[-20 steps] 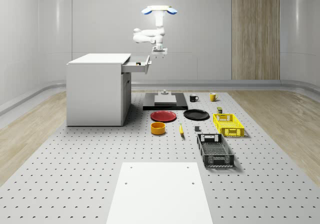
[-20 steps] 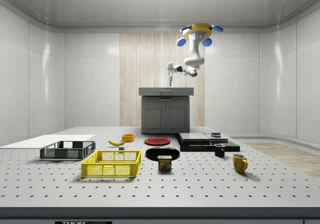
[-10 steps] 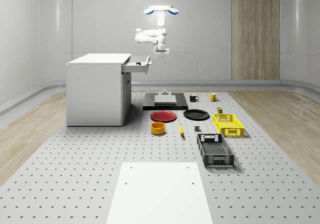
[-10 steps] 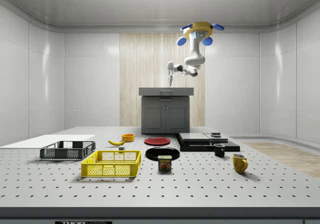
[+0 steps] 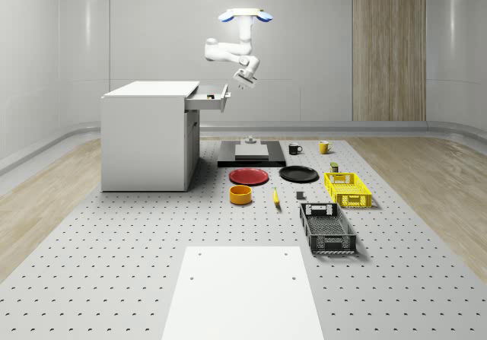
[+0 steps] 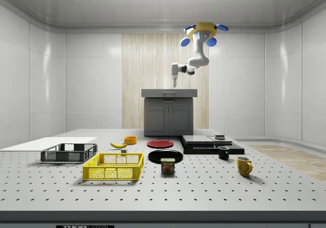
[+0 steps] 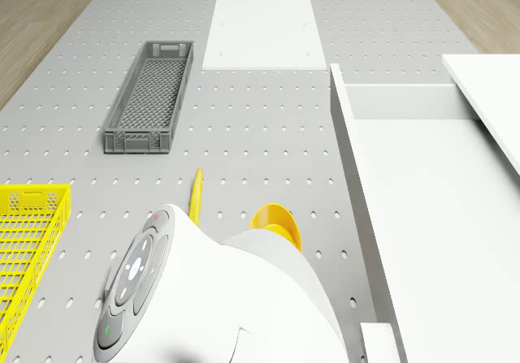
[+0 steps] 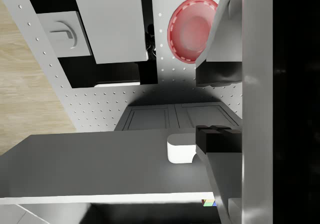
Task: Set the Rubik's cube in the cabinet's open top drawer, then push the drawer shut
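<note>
Drone (image 5: 243,15) hovers high up, off to the whole-scene view's right of the cabinet (image 5: 144,138) and over the far end of the table (image 5: 114,256). The arm is bent down so the gripper (image 5: 243,84) hangs in the air just beside the front of the open top drawer (image 5: 207,99), not touching it. In the wrist view the gripper (image 8: 207,106) is spread apart with nothing between its fingers (image 8: 217,136), just the cabinet doors and the red plate (image 8: 192,28) below. The Rubik's cube (image 8: 209,202) is sitting inside the drawer; only a coloured corner of it peeks out past the drawer's front panel. The drawer is pulled out, not shut yet.
</note>
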Controlling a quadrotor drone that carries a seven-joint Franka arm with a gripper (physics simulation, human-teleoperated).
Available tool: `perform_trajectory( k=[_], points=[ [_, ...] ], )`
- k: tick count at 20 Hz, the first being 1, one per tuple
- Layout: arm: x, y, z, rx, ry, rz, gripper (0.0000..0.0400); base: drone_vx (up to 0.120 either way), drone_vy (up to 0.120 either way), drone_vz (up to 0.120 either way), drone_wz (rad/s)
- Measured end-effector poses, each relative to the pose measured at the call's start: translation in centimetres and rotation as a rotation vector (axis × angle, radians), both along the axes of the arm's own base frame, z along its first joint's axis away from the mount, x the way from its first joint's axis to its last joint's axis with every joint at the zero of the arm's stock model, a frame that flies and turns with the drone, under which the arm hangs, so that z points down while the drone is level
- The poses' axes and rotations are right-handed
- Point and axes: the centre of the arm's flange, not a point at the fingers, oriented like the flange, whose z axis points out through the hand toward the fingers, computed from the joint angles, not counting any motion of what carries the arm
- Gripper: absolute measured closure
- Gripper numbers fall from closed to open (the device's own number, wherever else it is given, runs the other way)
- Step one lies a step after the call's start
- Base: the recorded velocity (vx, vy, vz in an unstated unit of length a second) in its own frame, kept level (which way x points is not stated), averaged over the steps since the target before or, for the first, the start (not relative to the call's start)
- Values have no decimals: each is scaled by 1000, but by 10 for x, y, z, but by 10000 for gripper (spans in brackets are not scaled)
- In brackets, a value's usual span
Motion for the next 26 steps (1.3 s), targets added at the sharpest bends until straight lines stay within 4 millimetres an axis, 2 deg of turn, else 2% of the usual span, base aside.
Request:
perform_trajectory(
  k=[4,7,9,13,15,18,24,26],
  points=[
    [4,-32,32,-422,-31,-16,292,0,0,50,0],
    [6,-54,49,-606,-40,-47,293,0,0,107,0],
    [7,-64,56,-686,-44,-61,294,0,0,0,0],
    [8,-77,66,-782,-47,-78,294,0,0,-80,0],
    [8,-81,68,-809,-48,-83,295,60,-100,-120,0],
    [8,-84,71,-836,-49,-88,295,93,-120,-120,0],
    [8,-87,73,-860,-50,-92,295,0,-7,-100,0],
    [8,-87,74,-864,-50,-93,295,0,-100,-120,0]
  ],
)
